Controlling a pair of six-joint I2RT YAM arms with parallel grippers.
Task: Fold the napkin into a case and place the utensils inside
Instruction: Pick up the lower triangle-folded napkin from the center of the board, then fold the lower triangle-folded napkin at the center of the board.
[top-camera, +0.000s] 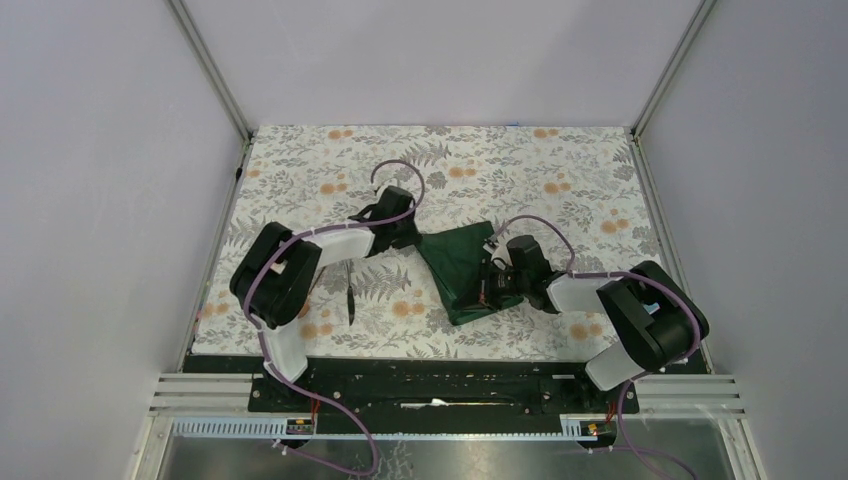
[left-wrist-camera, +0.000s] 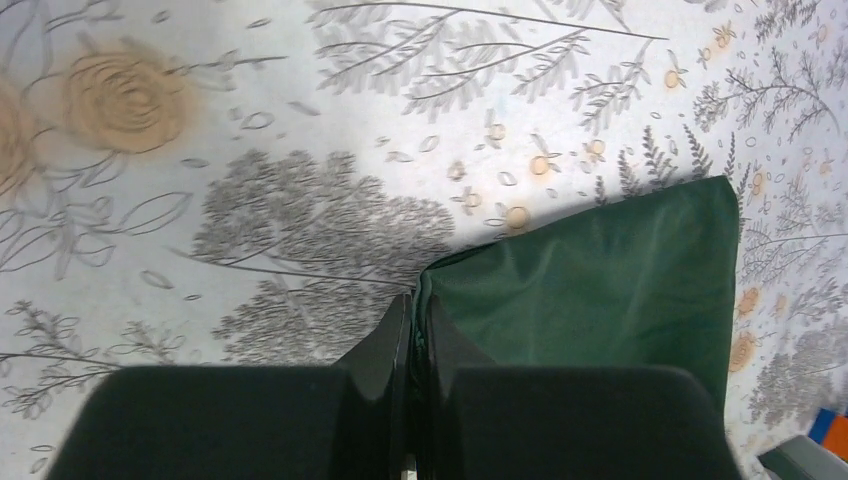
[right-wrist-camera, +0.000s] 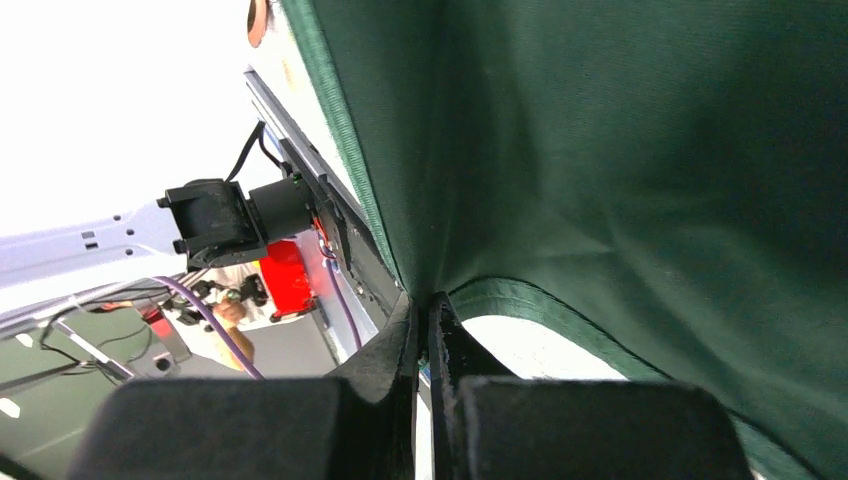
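Left gripper (left-wrist-camera: 413, 308) was clenched on the napkin (left-wrist-camera: 600, 280), jaws nearly together with the corner's green hem pinched between them. The rest of the cloth spread away from that corner, flat on the tablecloth (left-wrist-camera: 200, 200) on that side. Right gripper (right-wrist-camera: 421, 305) was also clamped on the napkin, biting a hemmed edge. There the cloth rose up and over the jaws, lifted off the surface.

In the top view the napkin was a rumpled, roughly triangular dark green shape held between the two grippers. The left gripper was at the napkin's left corner and the right gripper near the napkin's front-left corner. The black knife (top-camera: 350, 297) lay on the tablecloth to the left of the napkin, apart from it and untouched by either gripper. Could not make out the spoon.
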